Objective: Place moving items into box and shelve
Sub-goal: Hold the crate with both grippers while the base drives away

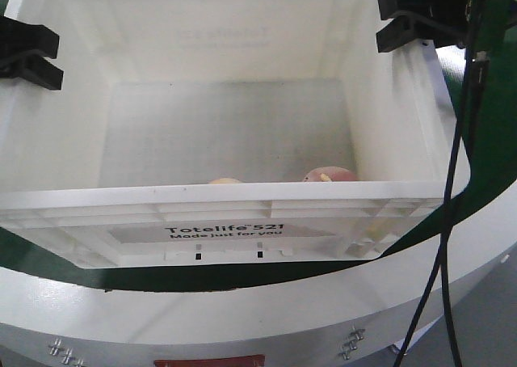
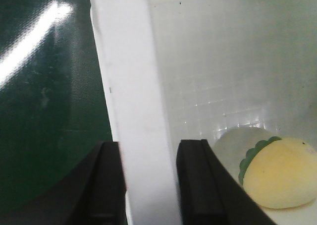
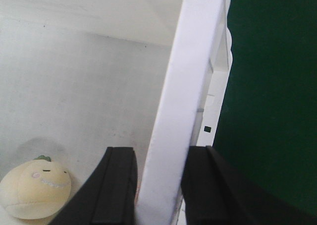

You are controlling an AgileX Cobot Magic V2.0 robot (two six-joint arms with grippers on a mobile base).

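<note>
1. My left jaws straddle the left wall of the box, one finger outside and one inside, pinching the wall between them.
2. Just inward of those jaws, on the box floor, lies a yellow lump with a green frilled edge, near the inner finger but not touching it.
3. Between the two sets of jaws, the front view shows only the tops of the moving items over the near rim: a cream lump and a pinkish lump. I cannot match them to the wrist views with certainty.
4. Inward of my right jaws sits a pale lump with a stitched face, well apart from them.
5. My right jaws pinch the right wall the same way.
6. Handling, as I judge it: the box is stiff, smooth plastic, lightly loaded and slippery. The side walls under the ribbed rim are the right hold. The lumps look soft and lie loose, so any tilt would roll them. I would keep both sides level.
</note>
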